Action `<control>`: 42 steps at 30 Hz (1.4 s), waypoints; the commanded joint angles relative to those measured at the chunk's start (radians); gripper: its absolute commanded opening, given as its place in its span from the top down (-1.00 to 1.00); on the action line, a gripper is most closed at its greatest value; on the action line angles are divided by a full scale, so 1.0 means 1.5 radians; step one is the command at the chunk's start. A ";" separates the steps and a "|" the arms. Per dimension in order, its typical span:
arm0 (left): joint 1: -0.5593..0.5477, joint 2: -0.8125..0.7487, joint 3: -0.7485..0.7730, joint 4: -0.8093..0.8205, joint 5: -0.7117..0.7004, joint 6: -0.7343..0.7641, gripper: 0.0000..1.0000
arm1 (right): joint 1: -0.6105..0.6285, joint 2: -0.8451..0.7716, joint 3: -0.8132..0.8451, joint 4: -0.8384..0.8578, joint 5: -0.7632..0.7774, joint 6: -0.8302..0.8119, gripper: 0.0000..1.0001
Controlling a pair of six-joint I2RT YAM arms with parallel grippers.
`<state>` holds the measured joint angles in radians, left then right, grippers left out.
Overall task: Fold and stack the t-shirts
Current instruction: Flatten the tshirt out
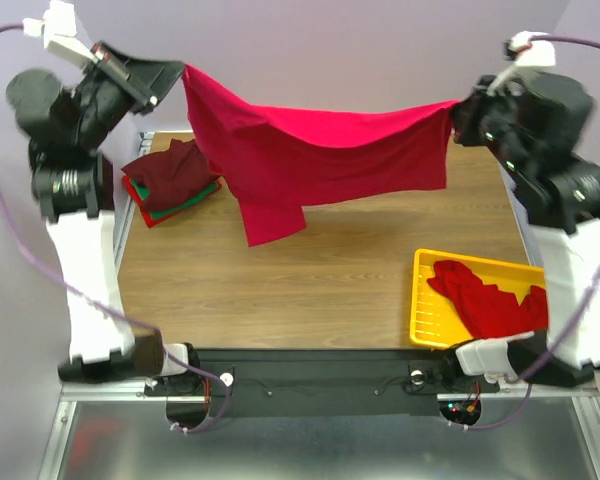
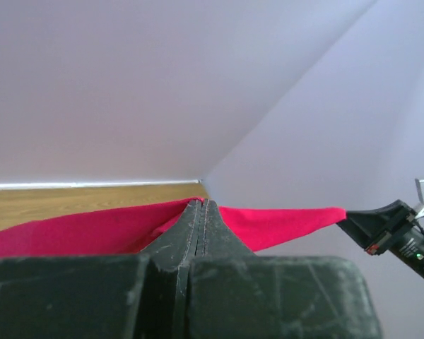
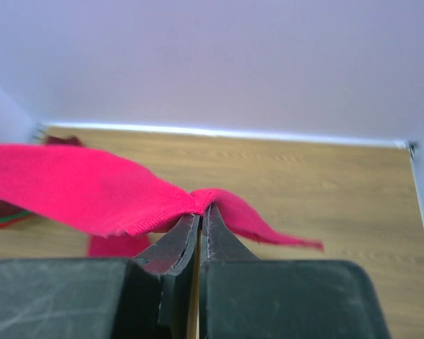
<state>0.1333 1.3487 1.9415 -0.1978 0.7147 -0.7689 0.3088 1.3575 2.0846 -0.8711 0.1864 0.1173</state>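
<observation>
A bright red t-shirt hangs stretched in the air above the back of the table, one sleeve dangling. My left gripper is shut on its left corner, high at the back left; in the left wrist view the cloth runs out from my left gripper. My right gripper is shut on the other corner at the back right, the red t-shirt bunched at the tips of the right gripper. A stack of folded t-shirts, maroon on top over green and red, lies at the back left.
A yellow slotted tray stands at the front right of the wooden table, with a crumpled red t-shirt in it. White walls close in behind and to both sides.
</observation>
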 commanded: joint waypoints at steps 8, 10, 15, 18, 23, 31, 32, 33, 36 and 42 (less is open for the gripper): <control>0.003 -0.230 0.020 0.013 -0.108 0.027 1.00 | -0.003 -0.159 0.047 0.099 -0.174 0.030 0.99; 0.004 -0.245 0.040 0.014 -0.148 0.034 1.00 | -0.003 -0.154 0.073 0.100 -0.163 0.030 0.99; 0.004 -0.238 0.043 0.060 -0.167 0.016 1.00 | -0.003 -0.124 0.142 0.112 -0.128 0.033 0.99; 0.003 -0.219 0.006 0.083 -0.133 -0.010 1.00 | -0.003 -0.117 0.112 0.118 -0.078 0.029 0.99; 0.002 -0.145 -0.080 0.120 -0.079 -0.028 1.00 | -0.003 -0.117 -0.070 0.157 -0.018 0.028 0.99; -0.087 0.069 -0.041 0.125 -0.060 0.041 1.00 | -0.007 -0.042 -0.231 0.242 0.040 -0.016 0.99; -0.111 0.093 -0.001 0.106 -0.061 0.055 1.00 | -0.009 -0.015 -0.231 0.246 0.040 -0.020 0.99; -0.115 0.136 0.025 0.091 -0.073 0.067 1.00 | -0.017 -0.002 -0.222 0.254 0.041 -0.023 0.99; -0.117 0.202 0.148 0.019 -0.110 0.103 1.00 | -0.030 0.052 -0.182 0.261 0.032 -0.025 0.99; -0.115 0.303 0.337 -0.008 -0.097 0.093 1.00 | -0.037 0.096 -0.067 0.259 -0.002 -0.043 0.99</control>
<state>-0.0479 1.8912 2.2913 -0.2947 0.5488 -0.6502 0.2607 1.5406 1.8614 -0.6083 0.2016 0.0856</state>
